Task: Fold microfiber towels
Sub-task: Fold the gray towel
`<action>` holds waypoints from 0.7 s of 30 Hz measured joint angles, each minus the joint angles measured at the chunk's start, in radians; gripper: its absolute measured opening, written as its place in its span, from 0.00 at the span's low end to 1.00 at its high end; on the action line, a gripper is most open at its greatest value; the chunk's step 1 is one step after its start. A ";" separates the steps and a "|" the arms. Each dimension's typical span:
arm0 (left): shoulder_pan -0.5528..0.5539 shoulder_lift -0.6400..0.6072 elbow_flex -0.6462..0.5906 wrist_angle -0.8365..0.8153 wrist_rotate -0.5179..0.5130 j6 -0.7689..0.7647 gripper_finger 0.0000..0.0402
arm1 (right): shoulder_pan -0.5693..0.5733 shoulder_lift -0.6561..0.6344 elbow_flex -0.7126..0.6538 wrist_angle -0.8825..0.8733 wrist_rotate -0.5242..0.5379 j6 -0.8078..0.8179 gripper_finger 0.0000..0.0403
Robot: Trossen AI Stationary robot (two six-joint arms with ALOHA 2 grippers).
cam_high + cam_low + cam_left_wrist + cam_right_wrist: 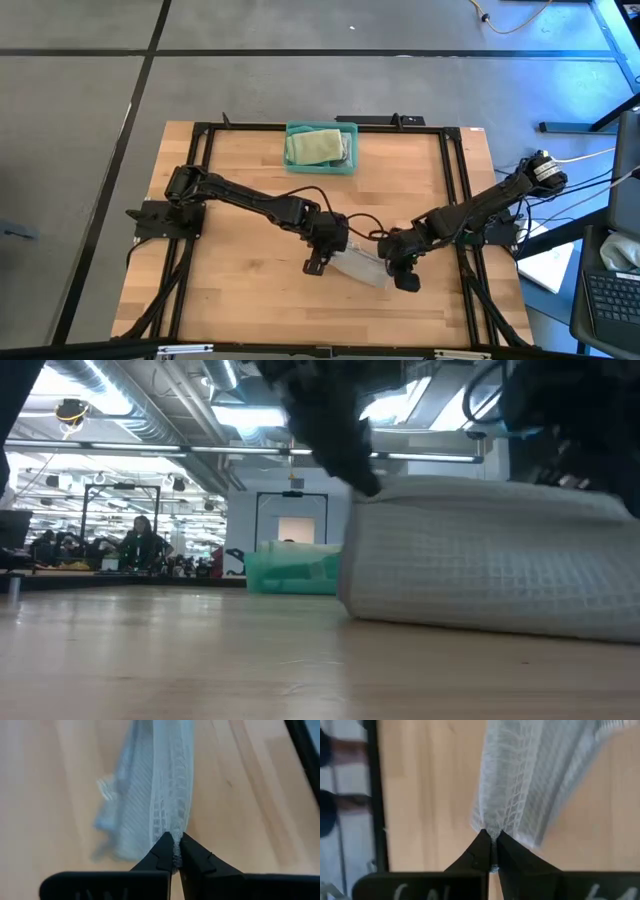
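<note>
Here both arms meet over the front middle of the worktop (240, 200), toward six o'clock in the high view, with one light grey towel (358, 267) stretched between them. The left gripper (174, 851) is pinched fully shut on one edge of the towel, and the right gripper (491, 843) is closed just as tightly on the opposite edge; each wrist view shows waffle-weave cloth bunched between the fingertips. In the low view the towel hangs just above the wood in a rounded fold, so it is fully carried.

The likely trouble is uneven handling. If one arm travels faster, the cloth could twist, so the edges land out of line and the fold comes out skewed. Each hold takes only a thin sliver of fabric, so a sharp tug might pull the edge free. Dragging the lower layer along the wood could also bunch it.

At twelve o'clock sits a teal bin (322, 148) holding a pale green towel (314, 146), seemingly folded.
</note>
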State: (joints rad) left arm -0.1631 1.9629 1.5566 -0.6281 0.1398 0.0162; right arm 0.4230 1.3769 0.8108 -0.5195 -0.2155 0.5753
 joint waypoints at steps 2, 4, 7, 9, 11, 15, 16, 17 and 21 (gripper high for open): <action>0.010 0.000 0.000 0.041 -0.032 0.029 0.02 | 0.001 0.022 0.000 -0.040 -0.004 -0.003 0.06; 0.025 0.001 0.000 0.073 -0.046 0.045 0.02 | 0.001 0.044 0.000 -0.055 -0.006 -0.018 0.06; 0.054 0.015 0.000 0.099 -0.045 0.045 0.02 | 0.001 0.063 0.000 -0.048 -0.007 -0.034 0.06; 0.069 0.027 0.000 0.090 -0.027 0.046 0.02 | -0.001 0.070 0.000 -0.047 0.009 -0.029 0.05; 0.081 0.043 0.002 0.080 0.008 0.043 0.02 | -0.001 0.075 0.000 -0.050 0.019 -0.029 0.05; 0.088 0.089 0.000 0.045 0.105 0.040 0.02 | -0.003 0.082 0.000 -0.056 0.040 -0.027 0.08; 0.087 0.102 0.000 0.047 0.124 0.040 0.02 | -0.003 0.082 0.000 -0.055 0.042 -0.027 0.08; 0.087 0.113 0.000 0.052 0.140 0.040 0.02 | -0.003 0.083 0.000 -0.055 0.046 -0.029 0.09; 0.075 0.150 0.000 0.057 0.158 0.039 0.02 | -0.003 0.085 0.000 -0.060 0.077 -0.007 0.09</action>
State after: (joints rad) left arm -0.0877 2.1125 1.5570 -0.5711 0.2974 0.0551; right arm 0.4200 1.4620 0.8112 -0.5793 -0.1380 0.5682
